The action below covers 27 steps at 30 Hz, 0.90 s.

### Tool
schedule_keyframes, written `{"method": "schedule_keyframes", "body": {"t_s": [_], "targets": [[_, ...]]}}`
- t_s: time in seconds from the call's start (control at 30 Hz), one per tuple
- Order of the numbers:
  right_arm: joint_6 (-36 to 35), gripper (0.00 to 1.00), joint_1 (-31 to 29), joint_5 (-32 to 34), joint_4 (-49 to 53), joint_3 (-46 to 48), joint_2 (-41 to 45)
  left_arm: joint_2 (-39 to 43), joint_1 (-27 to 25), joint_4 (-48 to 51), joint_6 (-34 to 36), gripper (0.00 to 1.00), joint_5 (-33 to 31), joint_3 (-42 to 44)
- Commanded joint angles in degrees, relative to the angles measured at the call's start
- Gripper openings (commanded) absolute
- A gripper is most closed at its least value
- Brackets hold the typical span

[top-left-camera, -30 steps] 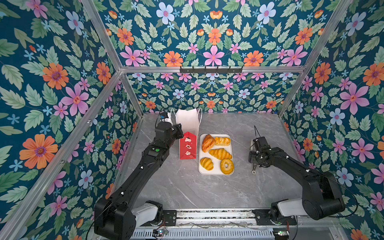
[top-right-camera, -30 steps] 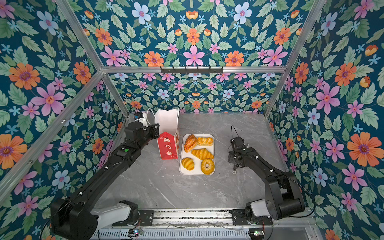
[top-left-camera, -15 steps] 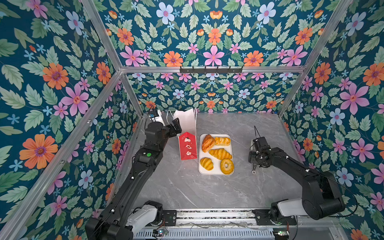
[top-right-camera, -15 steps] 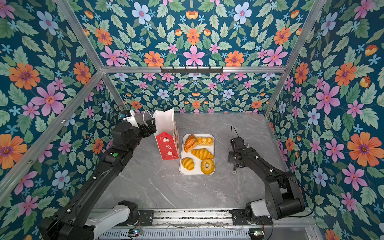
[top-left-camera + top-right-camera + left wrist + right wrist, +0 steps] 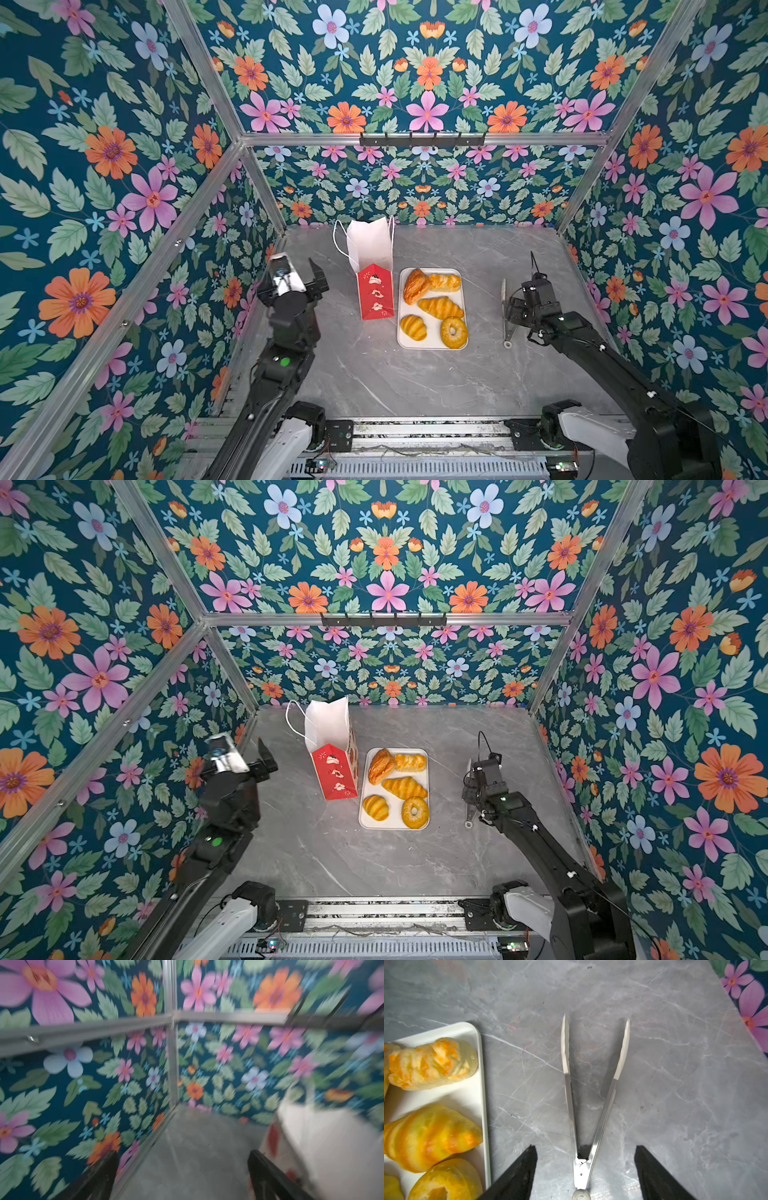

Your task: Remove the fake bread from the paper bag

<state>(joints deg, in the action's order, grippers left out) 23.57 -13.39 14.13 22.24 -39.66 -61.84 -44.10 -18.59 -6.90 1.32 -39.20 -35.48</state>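
Gaping left pincer (image 5: 182, 1154) clear of paper bag (image 5: 376, 293)

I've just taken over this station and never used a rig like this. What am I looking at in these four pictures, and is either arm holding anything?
Two robot arms stand at the near edge of a grey table, each ending in a two-fingered end effector. The two wide pictures come from two cameras overhead; the two close ones come from cameras on the wrists. On the table stands the red paper bag, upright, and beside it a white tray with five pieces of fake bread. The left end effector is open and empty, near the bag but not touching it; its picture is blurred. The right end effector is open over metal tongs lying on the table, straddling them without gripping.
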Motion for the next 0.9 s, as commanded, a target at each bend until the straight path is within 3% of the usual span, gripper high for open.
{"method": "schedule_keyframes", "body": {"t_s": [0.0,0.1,0.2,0.47,0.6,0.7,0.83,0.87], "targets": [[-0.88,0.76,-0.06,1.71,-4.5,1.14,1.96,-3.33,0.06,-12.69,2.09,0.99,-10.59,4.39],[-0.82,0.76,-0.06,0.73,-4.09,1.34,2.35,-7.52,0.14,-25.24,1.29,0.99,-11.0,13.16],[-0.5,0.76,-0.11,0.55,-3.42,1.83,3.18,-12.8,1.71,-42.71,0.91,0.98,-3.91,22.51],[-1.07,0.76,-0.06,2.33,-3.0,3.52,6.97,-35.42,5.58,-65.18,-1.58,0.99,5.58,26.13],[-1.08,0.76,-0.1,2.74,-4.67,4.6,7.25,-38.23,7.37,-59.33,-0.26,1.0,12.28,21.5],[-0.85,0.76,-0.1,2.44,-6.69,5.69,6.85,-40.44,9.82,-60.99,0.79,1.0,16.85,20.79],[-1.48,0.76,-0.11,2.05,-11.12,7.45,6.86,-50.21,14.75,-73.65,-0.34,1.0,25.05,21.87],[-1.74,0.76,-0.06,2.12,-12.58,7.97,7.12,-48.28,14.93,-66.13,-1.48,1.0,25.99,20.42]]}}
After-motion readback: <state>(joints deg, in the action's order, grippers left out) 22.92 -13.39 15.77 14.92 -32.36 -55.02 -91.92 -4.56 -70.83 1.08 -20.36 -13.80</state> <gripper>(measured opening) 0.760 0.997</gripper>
